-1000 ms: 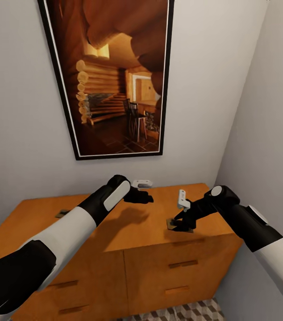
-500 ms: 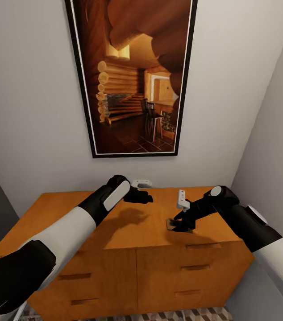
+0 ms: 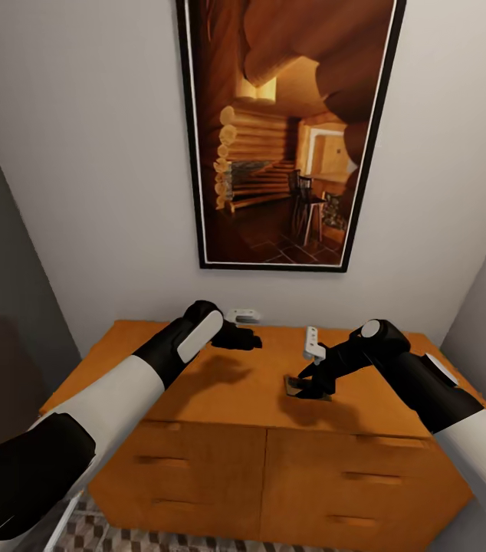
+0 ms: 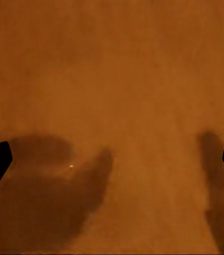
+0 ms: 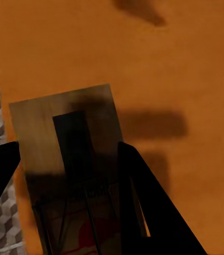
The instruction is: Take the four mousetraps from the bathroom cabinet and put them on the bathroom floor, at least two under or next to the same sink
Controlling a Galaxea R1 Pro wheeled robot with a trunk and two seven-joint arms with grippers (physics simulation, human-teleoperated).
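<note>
Two arms reach over the cabinet [image 3: 220, 399], an orange-brown chest standing against the wall under a tall framed picture [image 3: 289, 130], with the bathroom floor [image 3: 113, 533] patterned in cubes at its foot. The left gripper [image 3: 249, 338] hovers above the bare top near the back edge, fingers spread wide apart. The right gripper [image 3: 307, 387] holds a mousetrap [image 5: 69, 154] pinched between its fingers, just over the top toward the front edge, right of centre.
</note>
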